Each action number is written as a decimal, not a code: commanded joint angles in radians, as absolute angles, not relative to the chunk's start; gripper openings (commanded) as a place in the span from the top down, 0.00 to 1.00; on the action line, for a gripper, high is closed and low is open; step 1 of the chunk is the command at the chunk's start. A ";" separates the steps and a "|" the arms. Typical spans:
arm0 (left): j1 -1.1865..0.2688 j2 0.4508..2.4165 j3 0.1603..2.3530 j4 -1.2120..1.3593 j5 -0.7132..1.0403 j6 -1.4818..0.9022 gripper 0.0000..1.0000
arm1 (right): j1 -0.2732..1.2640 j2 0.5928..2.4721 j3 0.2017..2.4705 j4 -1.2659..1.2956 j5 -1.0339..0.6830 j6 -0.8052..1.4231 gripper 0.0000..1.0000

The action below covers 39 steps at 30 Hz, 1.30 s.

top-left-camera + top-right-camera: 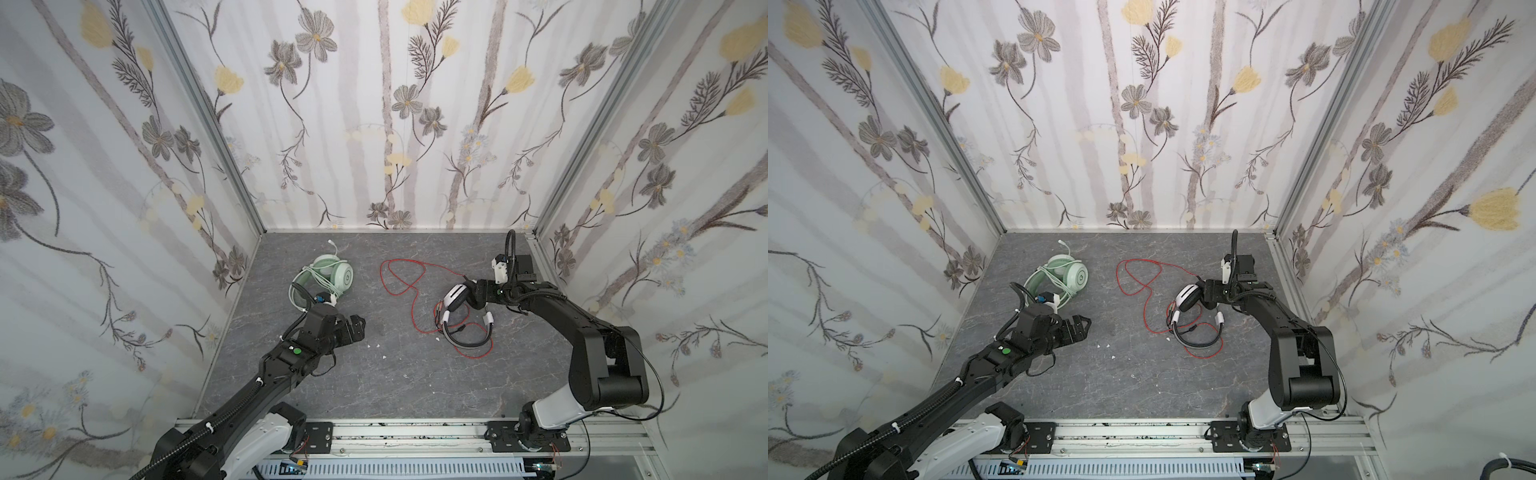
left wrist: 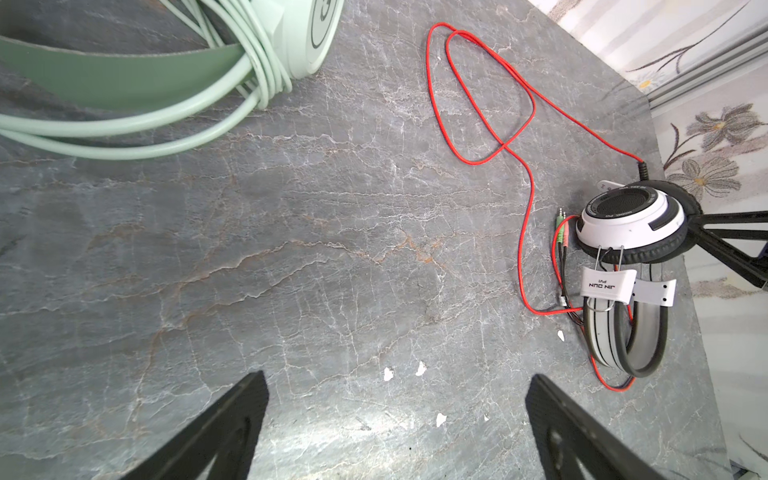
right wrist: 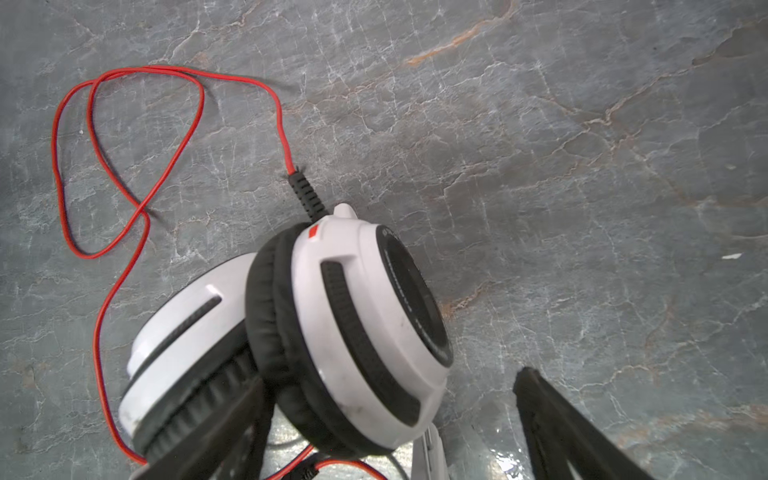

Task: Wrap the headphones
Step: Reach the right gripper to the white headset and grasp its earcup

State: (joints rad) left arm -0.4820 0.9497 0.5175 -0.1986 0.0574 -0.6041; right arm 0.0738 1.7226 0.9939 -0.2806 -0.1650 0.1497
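The pale mint green headphones (image 1: 332, 272) (image 1: 1065, 272) (image 2: 291, 37) lie at the back left of the grey table, their green cable looped around them. The white-and-black headphones (image 1: 457, 297) (image 1: 1187, 297) (image 2: 631, 224) (image 3: 353, 316) lie at the right, their thin red cable (image 1: 399, 266) (image 1: 1138, 266) (image 2: 478, 95) (image 3: 124, 166) spread loose over the table. My left gripper (image 1: 361, 326) (image 1: 1086, 326) (image 2: 397, 382) hangs open above bare table, in front of the green set. My right gripper (image 1: 471, 291) (image 1: 1202, 291) (image 3: 390, 378) is open astride one ear cup: one finger sits between the two cups, the other stands apart from it.
Small white scraps (image 1: 384, 356) (image 2: 388, 374) dot the table between the arms. The red cable's jack plugs (image 2: 561, 232) lie beside the white headband. Flowered walls close in the left, back and right sides. A metal rail (image 1: 415, 436) runs along the front.
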 commanded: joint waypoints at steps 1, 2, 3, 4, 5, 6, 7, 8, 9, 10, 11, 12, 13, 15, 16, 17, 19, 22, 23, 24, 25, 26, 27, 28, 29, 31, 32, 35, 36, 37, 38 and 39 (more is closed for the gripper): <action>-0.479 0.957 0.531 -0.167 0.064 -0.598 0.00 | 0.078 1.760 1.037 -0.287 -0.142 0.104 0.13; -0.478 0.953 0.530 -0.168 0.062 -0.600 0.00 | 0.080 1.777 1.054 -0.301 -0.142 0.086 0.14; -0.477 0.950 0.528 -0.168 0.058 -0.601 0.00 | 0.086 1.802 1.078 -0.322 -0.131 0.070 0.14; -0.477 0.947 0.527 -0.168 0.057 -0.602 0.00 | 0.096 1.819 1.099 -0.340 -0.109 0.058 0.14; -0.477 0.945 0.526 -0.168 0.055 -0.603 0.00 | 0.101 1.835 1.112 -0.350 -0.097 0.052 0.14; -0.477 0.945 0.525 -0.168 0.056 -0.604 0.00 | 0.108 1.850 1.121 -0.353 -0.087 0.049 0.14; -0.477 0.946 0.526 -0.168 0.056 -0.603 0.00 | 0.113 1.859 1.127 -0.351 -0.080 0.050 0.14; -0.477 0.949 0.526 -0.165 0.057 -0.603 0.00 | 0.119 1.870 1.132 -0.348 -0.072 0.051 0.14; -0.476 0.952 0.529 -0.167 0.058 -0.603 0.00 | 0.126 1.882 1.138 -0.345 -0.061 0.053 0.14; -0.476 0.955 0.530 -0.165 0.059 -0.603 0.00 | 0.130 1.890 1.143 -0.346 -0.053 0.051 0.14; -0.476 0.957 0.531 -0.166 0.060 -0.603 0.00 | 0.138 1.902 1.151 -0.348 -0.043 0.050 0.14; -0.476 0.957 0.530 -0.167 0.060 -0.603 0.00 | 0.142 1.910 1.156 -0.348 -0.032 0.049 0.14; -0.476 0.957 0.531 -0.167 0.059 -0.601 0.00 | 0.146 1.915 1.159 -0.349 -0.028 0.049 0.14; -0.476 0.957 0.530 -0.166 0.060 -0.602 0.00 | 0.150 1.927 1.162 -0.346 -0.022 0.048 0.14; -0.475 0.957 0.531 -0.167 0.061 -0.601 0.00 | 0.150 1.930 1.163 -0.344 -0.019 0.049 0.14; -0.475 0.958 0.530 -0.165 0.061 -0.601 0.00 | 0.151 1.934 1.164 -0.344 -0.018 0.050 0.15; -0.474 0.959 0.531 -0.167 0.063 -0.601 0.00 | 0.151 1.941 1.166 -0.342 -0.021 0.048 0.17; -0.474 0.960 0.531 -0.167 0.063 -0.602 0.00 | 0.151 1.955 1.166 -0.340 -0.040 0.046 0.21; -0.474 0.960 0.530 -0.166 0.063 -0.602 0.00 | 0.150 1.960 1.164 -0.338 -0.048 0.046 0.23; -0.474 0.960 0.530 -0.166 0.063 -0.603 0.00 | 0.150 1.962 1.162 -0.335 -0.056 0.047 0.25; -0.474 0.960 0.531 -0.167 0.064 -0.603 0.00 | 0.150 1.963 1.159 -0.332 -0.062 0.051 0.26; -0.474 0.961 0.530 -0.166 0.063 -0.603 0.00 | 0.150 1.962 1.155 -0.327 -0.068 0.053 0.29; -0.474 0.962 0.531 -0.167 0.063 -0.603 0.00 | 0.150 1.959 1.151 -0.324 -0.073 0.056 0.33; -0.474 0.962 0.531 -0.168 0.063 -0.603 0.00 | 0.151 1.952 1.148 -0.320 -0.076 0.058 0.36; -0.472 0.962 0.531 -0.169 0.063 -0.604 0.00 | 0.151 1.944 1.142 -0.315 -0.079 0.062 0.40; -0.472 0.963 0.532 -0.169 0.063 -0.604 0.00 | 0.151 1.922 1.131 -0.307 -0.083 0.068 0.49; -0.472 0.964 0.532 -0.169 0.063 -0.605 0.00 | 0.151 1.907 1.127 -0.305 -0.083 0.072 0.50; -0.472 0.968 0.532 -0.169 0.061 -0.607 0.00 | 0.151 1.863 1.110 -0.302 -0.088 0.086 0.50; -0.472 0.970 0.535 -0.171 0.061 -0.607 0.00 | 0.151 1.838 1.099 -0.297 -0.091 0.100 0.51; -0.472 0.972 0.537 -0.172 0.060 -0.608 0.00 | 0.150 1.814 1.089 -0.292 -0.091 0.111 0.52; -0.472 0.976 0.538 -0.176 0.058 -0.611 0.00 | 0.151 1.784 1.074 -0.283 -0.088 0.128 0.52; -0.472 0.982 0.542 -0.181 0.059 -0.613 0.00 | 0.151 1.757 1.062 -0.276 -0.085 0.147 0.53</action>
State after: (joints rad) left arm -0.4732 0.9737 0.5274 -0.1913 0.0612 -0.6022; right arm 0.1493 1.8145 1.0824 -0.3401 -0.0586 0.0887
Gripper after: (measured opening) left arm 0.997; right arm 0.477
